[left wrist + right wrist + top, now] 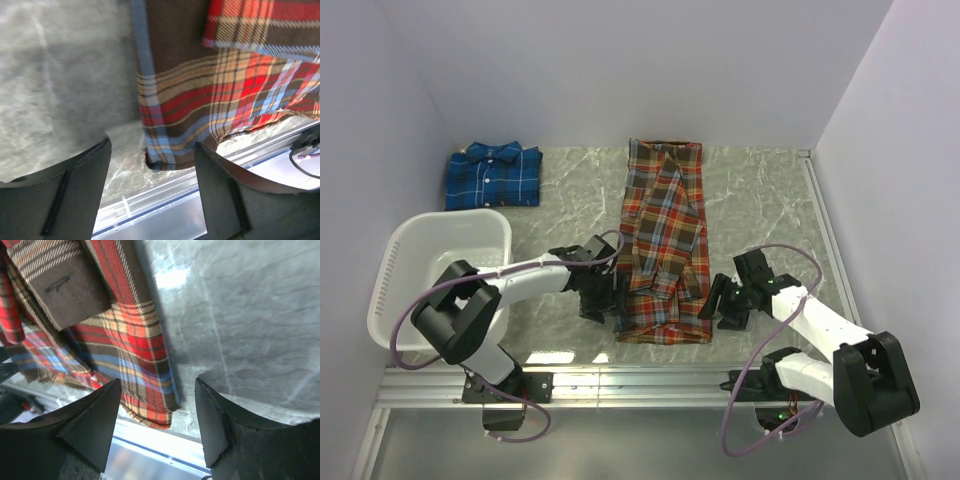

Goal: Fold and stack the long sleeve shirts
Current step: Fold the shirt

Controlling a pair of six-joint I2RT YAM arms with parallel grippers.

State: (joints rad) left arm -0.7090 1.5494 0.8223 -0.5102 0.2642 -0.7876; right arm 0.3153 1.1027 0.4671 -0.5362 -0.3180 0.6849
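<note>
Red-orange plaid cloth with brown and blue checks is making up the shirt (665, 240) that is lying at the middle of the marble-patterned table (760, 200). It is folded lengthwise into a long strip that is running from the far side to the near edge, with the collar end far and the hem end near. A sleeve is lying slantwise across its upper layer.

The left gripper (603, 300) is sitting at the near left corner of this shirt. In the left wrist view its jaws are standing wide apart, and the corner of the cloth (200, 100) is lying just beyond the gap between the dark fingers (75, 190), not pinched by either one.

The right gripper (725, 300) is sitting at the near right corner. In the right wrist view its jaws are likewise standing wide, and the hem corner (125, 340) is lying in line with the gap. The fingers (225, 430) are holding nothing.

The blue shirt (492, 178) with white lines is lying folded into a compact rectangle at the far left of the table, collar up, well apart from the red-orange shirt.

A white slotted basket (388, 268) is standing at the near left, beside the left arm. A metal rail (620, 385) is running along the near edge of the table.
</note>
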